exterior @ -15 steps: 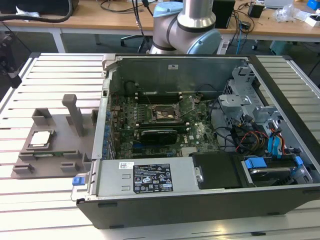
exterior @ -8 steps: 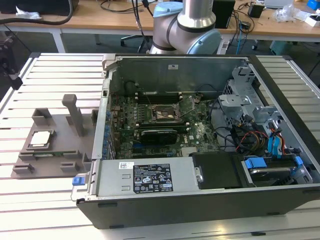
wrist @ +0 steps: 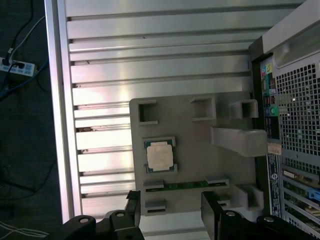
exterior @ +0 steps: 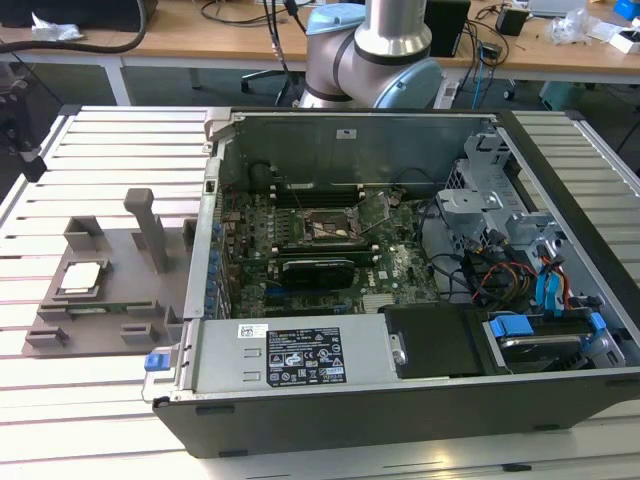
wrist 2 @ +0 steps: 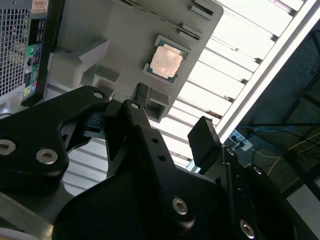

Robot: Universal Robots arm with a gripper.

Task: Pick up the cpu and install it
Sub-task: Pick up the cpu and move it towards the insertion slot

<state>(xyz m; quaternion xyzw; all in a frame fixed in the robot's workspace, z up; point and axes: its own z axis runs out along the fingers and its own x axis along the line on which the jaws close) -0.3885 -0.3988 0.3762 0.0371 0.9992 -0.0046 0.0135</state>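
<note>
Exterior view: the cpu [exterior: 80, 277] lies in the grey tray [exterior: 120, 330] on the bench [exterior: 100, 150], beside the open case [exterior: 350, 140]; the socket [exterior: 325, 230] is hard to make out. In both wrist views the end effector [wrist 2: 172, 120] hangs part open, empty, near the cpu: pickup stage, calling for centring overhead.

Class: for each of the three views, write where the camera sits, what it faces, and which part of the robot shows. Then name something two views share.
Exterior view: off the arm, raised, looking down into the open computer case; the arm rises behind it.
First wrist view: on the arm, facing down onto the grey tray; the open claw shows.
Second wrist view: on the arm, slanted toward the tray; the claw's black fingers show.
Shared: both wrist views show the cpu lying in the tray.
</note>
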